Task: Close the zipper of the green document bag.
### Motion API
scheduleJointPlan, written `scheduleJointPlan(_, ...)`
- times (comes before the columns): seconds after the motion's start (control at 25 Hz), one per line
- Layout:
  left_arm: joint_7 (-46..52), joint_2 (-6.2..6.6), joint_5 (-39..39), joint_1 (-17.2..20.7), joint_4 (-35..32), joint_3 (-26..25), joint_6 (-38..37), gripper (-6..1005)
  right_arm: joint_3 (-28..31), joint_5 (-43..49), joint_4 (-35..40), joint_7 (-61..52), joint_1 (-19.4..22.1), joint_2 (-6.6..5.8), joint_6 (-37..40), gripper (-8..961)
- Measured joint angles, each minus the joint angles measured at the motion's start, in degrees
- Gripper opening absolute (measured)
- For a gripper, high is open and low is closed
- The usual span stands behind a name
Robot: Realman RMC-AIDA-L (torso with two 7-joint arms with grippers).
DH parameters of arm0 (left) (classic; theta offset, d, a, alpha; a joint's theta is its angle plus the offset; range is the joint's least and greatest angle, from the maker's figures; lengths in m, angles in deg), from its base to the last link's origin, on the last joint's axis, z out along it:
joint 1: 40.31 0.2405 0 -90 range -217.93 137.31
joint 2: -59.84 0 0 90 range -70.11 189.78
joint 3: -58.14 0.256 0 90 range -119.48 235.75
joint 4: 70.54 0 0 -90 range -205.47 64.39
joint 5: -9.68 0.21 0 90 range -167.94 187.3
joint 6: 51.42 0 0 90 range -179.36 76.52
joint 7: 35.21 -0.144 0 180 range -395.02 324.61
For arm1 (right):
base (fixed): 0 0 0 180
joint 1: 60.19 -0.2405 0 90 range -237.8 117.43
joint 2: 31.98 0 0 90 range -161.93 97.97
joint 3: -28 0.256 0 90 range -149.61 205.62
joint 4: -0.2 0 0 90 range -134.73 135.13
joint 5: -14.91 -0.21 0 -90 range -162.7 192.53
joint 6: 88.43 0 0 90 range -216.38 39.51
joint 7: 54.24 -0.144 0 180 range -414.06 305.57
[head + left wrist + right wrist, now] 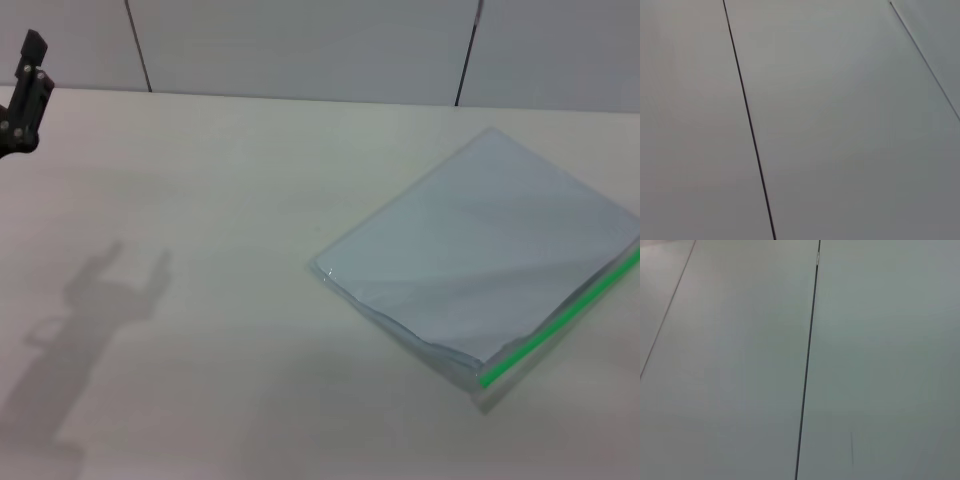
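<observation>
The green document bag (480,250) lies flat on the pale table (200,200) in the right half of the head view, turned diagonally, one corner pointing to the upper right. It is a translucent, pale blue-grey pouch with white sheets showing through. The zipper (560,320) is a thin bright green strip along its lower-right edge, running off the frame's right side; no slider can be made out. The left gripper (25,95) hangs at the upper left edge, well apart from the bag; whether its fingers are spread or closed cannot be told. Both wrist views show only grey wall panels (840,125) with dark seams.
</observation>
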Motion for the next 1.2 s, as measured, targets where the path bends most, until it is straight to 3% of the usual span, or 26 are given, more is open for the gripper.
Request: scheduleJointPlan(1.2,3.2,0.08,0.1,-1.1,-0.2,-0.1,-0.7,627,-1.0,0.0,-0.1,-0.7,-0.1,-0.05,3.1,877)
